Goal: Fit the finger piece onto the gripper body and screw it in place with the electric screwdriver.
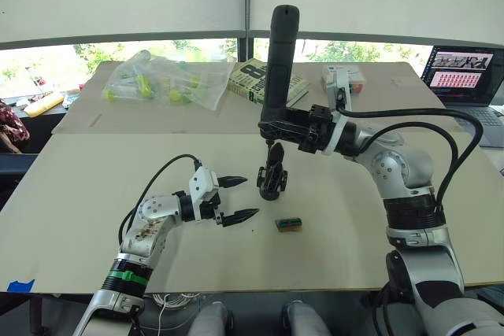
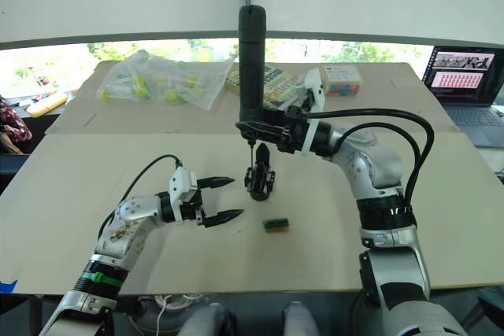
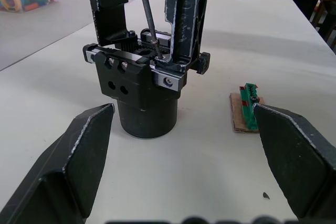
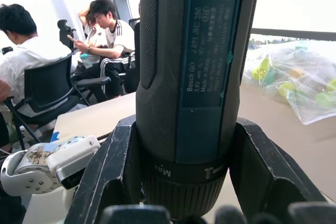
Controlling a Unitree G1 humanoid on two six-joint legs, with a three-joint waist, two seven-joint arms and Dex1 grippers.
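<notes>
Here the right hand (image 1: 272,123) clamps the upright screwdriver (image 1: 278,57), its bit down in the gripper body (image 3: 144,85) on the worktop (image 1: 94,186), where the screw is hidden, while the left hand (image 1: 236,198) waits spread beside it.

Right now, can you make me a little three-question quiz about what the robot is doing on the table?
1. True or false: the right gripper holds the electric screwdriver upright.
2. Where does the screwdriver's bit touch? A) the bag of tubes B) the top of the gripper body C) the book
3. Fill in: the left gripper is ____ and holds nothing.

Key:
1. True; its fingers clamp the tool's lower end.
2. B; the left wrist view shows the bit on the top of the body, beside the finger piece.
3. Open; the body and the small green-and-brown block lie just beyond its fingertips.
</notes>
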